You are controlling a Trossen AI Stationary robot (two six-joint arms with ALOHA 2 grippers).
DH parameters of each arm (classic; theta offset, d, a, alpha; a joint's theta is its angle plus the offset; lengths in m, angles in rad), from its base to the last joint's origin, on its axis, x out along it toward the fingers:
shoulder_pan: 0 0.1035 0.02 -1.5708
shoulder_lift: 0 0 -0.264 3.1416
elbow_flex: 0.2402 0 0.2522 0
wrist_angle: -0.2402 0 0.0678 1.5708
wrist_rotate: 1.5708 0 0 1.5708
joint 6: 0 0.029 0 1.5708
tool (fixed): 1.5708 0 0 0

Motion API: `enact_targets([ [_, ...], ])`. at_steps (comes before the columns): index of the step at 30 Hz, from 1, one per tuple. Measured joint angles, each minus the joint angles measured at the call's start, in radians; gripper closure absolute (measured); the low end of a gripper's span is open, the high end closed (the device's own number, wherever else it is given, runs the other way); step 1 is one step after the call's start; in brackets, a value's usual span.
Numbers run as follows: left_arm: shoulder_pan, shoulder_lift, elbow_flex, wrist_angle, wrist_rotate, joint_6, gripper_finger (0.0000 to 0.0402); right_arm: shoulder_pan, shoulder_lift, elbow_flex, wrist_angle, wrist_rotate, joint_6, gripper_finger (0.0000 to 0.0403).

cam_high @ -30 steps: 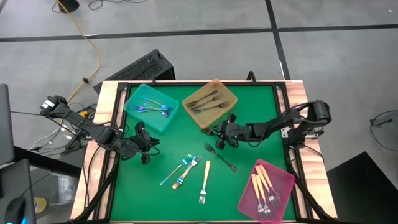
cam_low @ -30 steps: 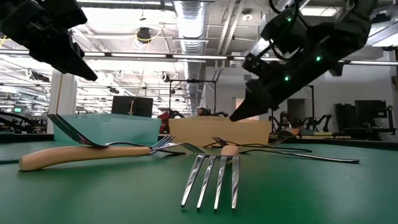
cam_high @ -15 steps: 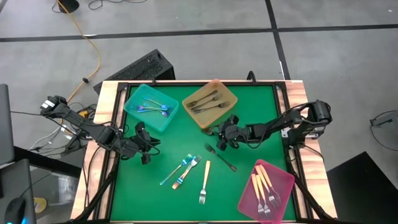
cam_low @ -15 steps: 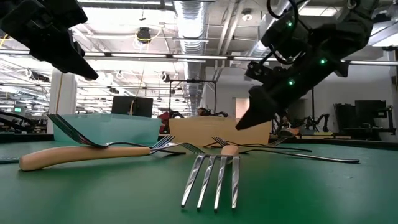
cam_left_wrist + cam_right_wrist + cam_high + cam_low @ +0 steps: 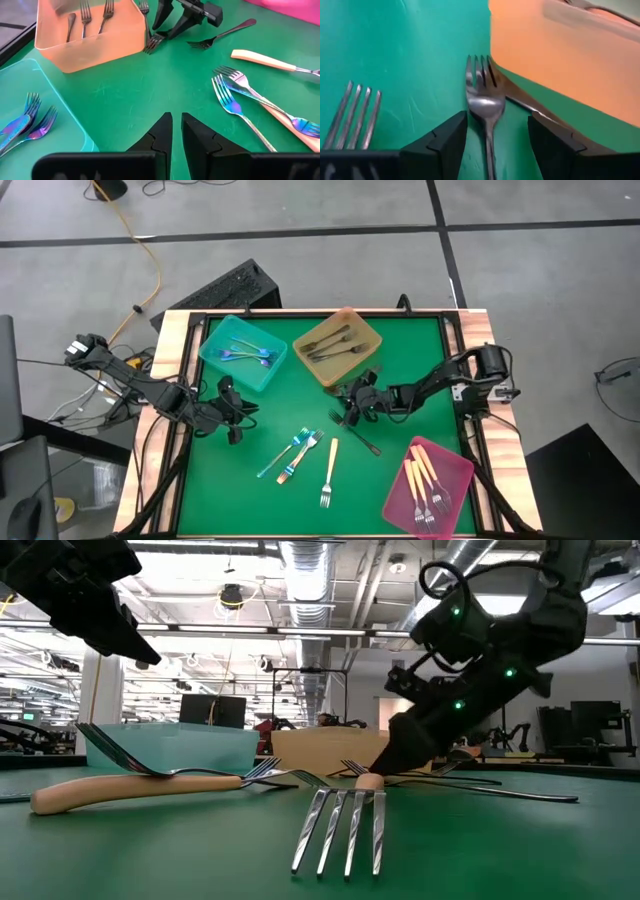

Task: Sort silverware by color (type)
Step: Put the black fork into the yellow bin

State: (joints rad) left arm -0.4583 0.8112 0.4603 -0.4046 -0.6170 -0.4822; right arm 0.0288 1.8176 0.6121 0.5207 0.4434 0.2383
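Lowered and spread since before, right claw (image 5: 490, 137) straddles the dark fork (image 5: 485, 100) beside the amber tray (image 5: 580, 55); centre on its neck before closing. Left claw (image 5: 176, 131) waits clenched, empty.

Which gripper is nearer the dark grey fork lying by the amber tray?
Right. The right gripper is open with the dark grey fork between its fingers. The left gripper hovers shut near the teal tray, well off.
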Motion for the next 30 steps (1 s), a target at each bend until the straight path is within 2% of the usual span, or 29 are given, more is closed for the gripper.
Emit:
enact_targets([
  [8, 0.0, 0.0, 0.0, 0.0, 0.0, 0.0, 0.0377, -0.012, 0.064, 0.003, 0.07, -0.016, 0.048, 0.0182],
  [20, 0.0, 0.0, 0.0, 0.0, 0.0, 0.0, 0.0377, -0.012, 0.065, 0.004, 0.013, -0.044, 0.125, 0.029],
  [30, 0.0, 0.0, 0.0, 0.0, 0.0, 0.0, 0.0377, 0.003, 0.067, 0.003, 0.016, -0.047, 0.124, 0.036],
])
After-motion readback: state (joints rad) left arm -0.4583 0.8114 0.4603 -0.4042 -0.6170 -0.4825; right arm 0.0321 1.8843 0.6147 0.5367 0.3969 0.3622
